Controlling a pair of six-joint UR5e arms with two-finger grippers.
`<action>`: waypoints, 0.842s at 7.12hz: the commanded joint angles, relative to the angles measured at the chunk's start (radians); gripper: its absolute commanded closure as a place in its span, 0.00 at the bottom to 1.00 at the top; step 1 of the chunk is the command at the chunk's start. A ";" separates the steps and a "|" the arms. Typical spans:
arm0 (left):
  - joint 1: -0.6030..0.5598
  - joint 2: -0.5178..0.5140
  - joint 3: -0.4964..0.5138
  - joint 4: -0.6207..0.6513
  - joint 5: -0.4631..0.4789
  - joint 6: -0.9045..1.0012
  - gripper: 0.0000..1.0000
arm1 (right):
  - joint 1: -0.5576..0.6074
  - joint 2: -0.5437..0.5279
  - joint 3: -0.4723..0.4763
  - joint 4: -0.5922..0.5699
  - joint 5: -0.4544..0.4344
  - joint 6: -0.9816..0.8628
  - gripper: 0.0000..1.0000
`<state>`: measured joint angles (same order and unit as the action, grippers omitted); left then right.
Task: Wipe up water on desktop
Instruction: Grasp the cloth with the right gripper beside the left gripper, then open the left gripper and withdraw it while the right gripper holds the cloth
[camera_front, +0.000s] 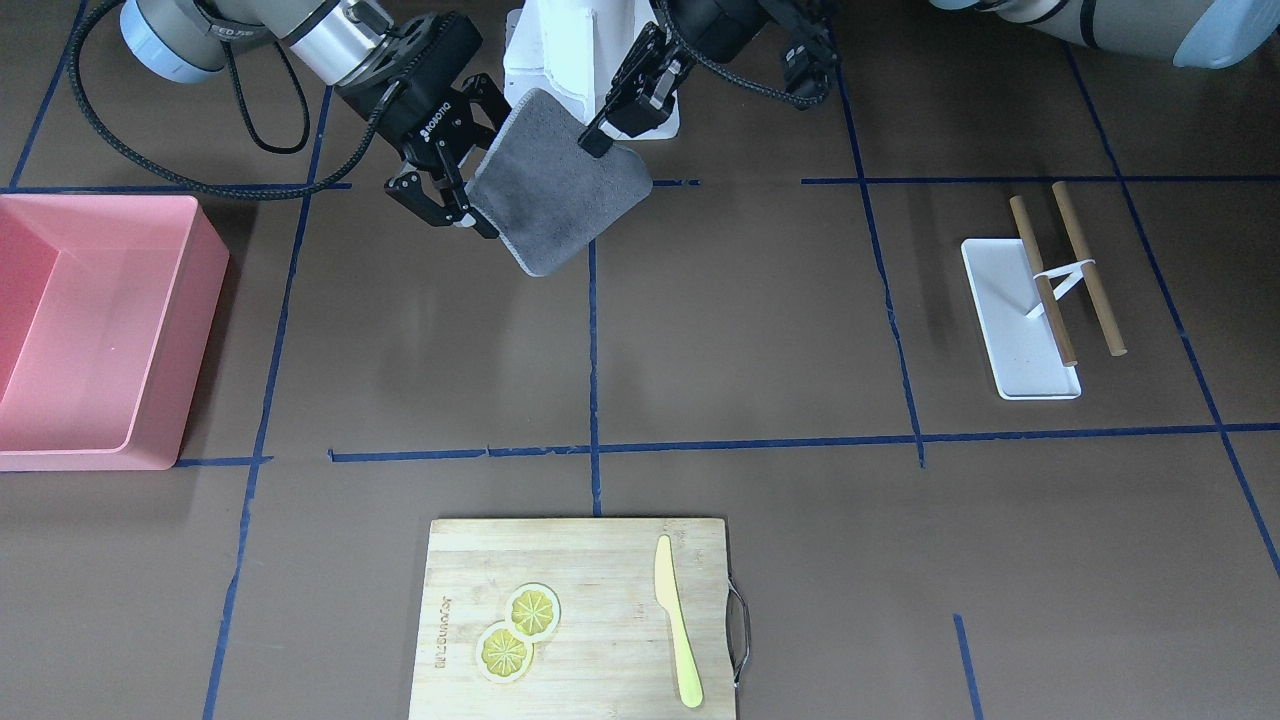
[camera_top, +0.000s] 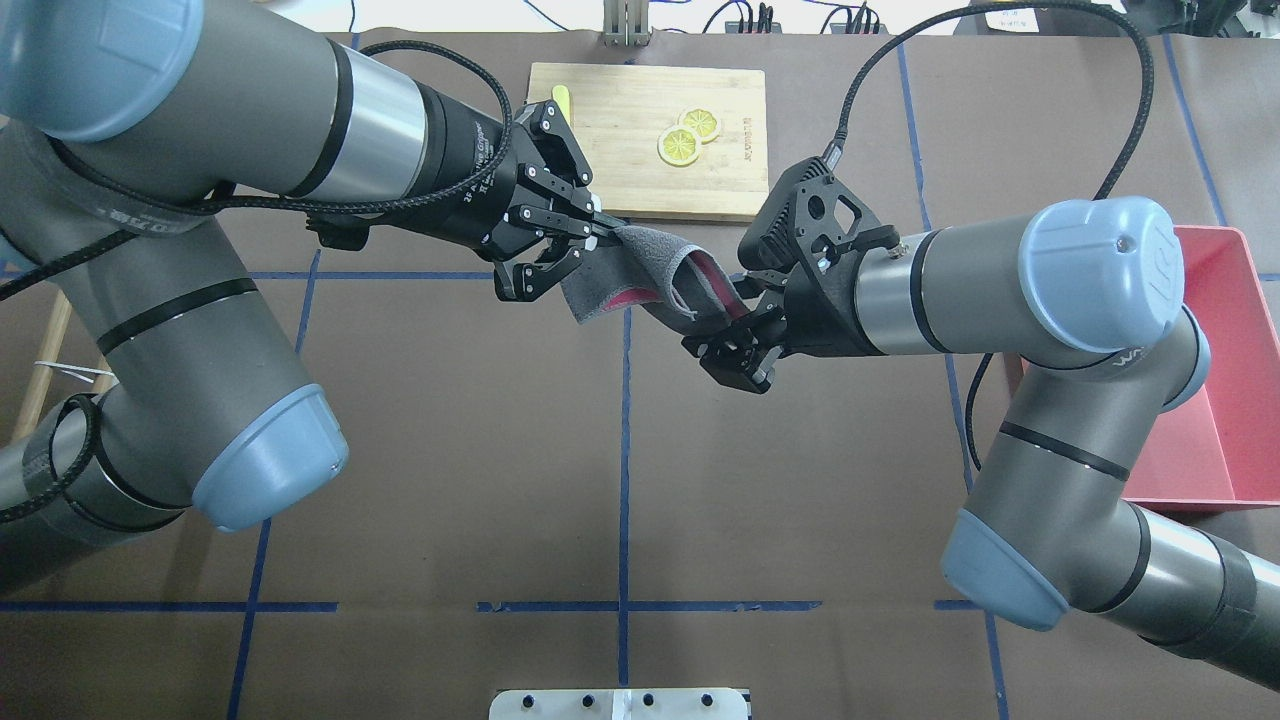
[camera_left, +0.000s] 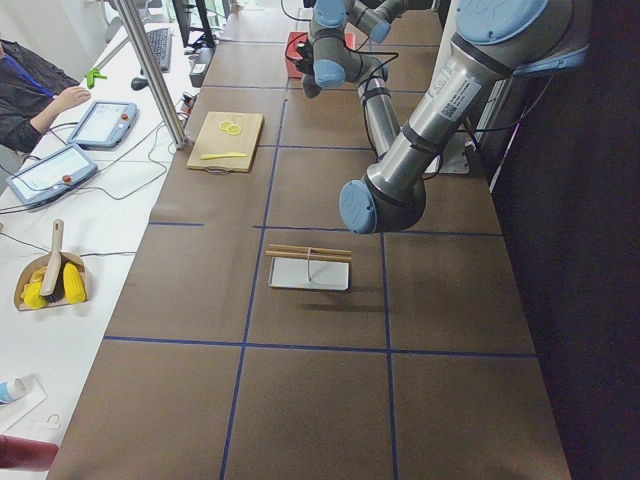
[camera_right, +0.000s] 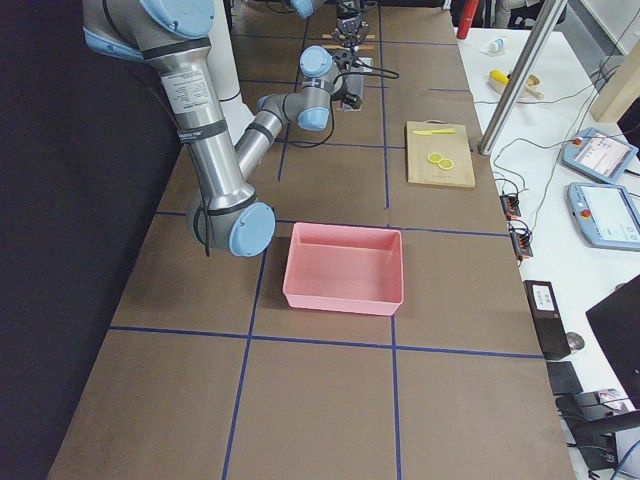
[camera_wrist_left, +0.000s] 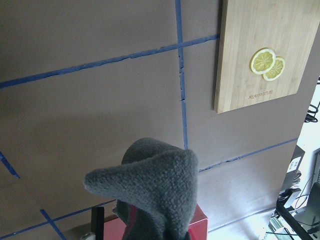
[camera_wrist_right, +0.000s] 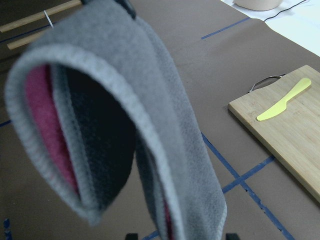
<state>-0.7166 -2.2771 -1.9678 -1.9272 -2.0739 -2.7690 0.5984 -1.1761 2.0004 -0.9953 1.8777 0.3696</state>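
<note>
A grey cloth (camera_front: 560, 195) with a pink inner side hangs in the air between my two grippers, above the brown desktop (camera_front: 750, 330) with its blue tape grid. My left gripper (camera_front: 598, 145) is shut on one edge of the cloth; in the overhead view it (camera_top: 610, 228) comes in from the left. My right gripper (camera_front: 470, 215) is closing on the opposite edge, also seen in the overhead view (camera_top: 725, 330). The cloth (camera_top: 650, 270) sags folded between them. It fills the right wrist view (camera_wrist_right: 125, 125) and the bottom of the left wrist view (camera_wrist_left: 155, 190). I see no water on the desktop.
A pink bin (camera_front: 195, 330) stands on my right side. A bamboo cutting board (camera_front: 600, 660) with two lemon slices (camera_front: 518, 632) and a yellow knife (camera_front: 678, 620) lies at the far edge. A white tray (camera_front: 1000, 300) with two wooden sticks (camera_front: 1085, 265) lies on my left side.
</note>
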 joint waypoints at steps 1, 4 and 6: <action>0.000 0.001 0.000 -0.003 0.000 0.002 0.93 | 0.001 -0.002 0.000 -0.003 0.001 0.012 1.00; 0.000 0.010 -0.002 -0.012 -0.005 0.170 0.01 | 0.003 0.000 0.003 -0.006 0.003 0.012 1.00; -0.001 0.066 -0.034 -0.006 -0.012 0.326 0.00 | 0.006 -0.007 0.003 -0.008 0.009 0.014 1.00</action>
<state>-0.7166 -2.2421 -1.9836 -1.9358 -2.0821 -2.5413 0.6027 -1.1789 2.0035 -1.0018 1.8848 0.3831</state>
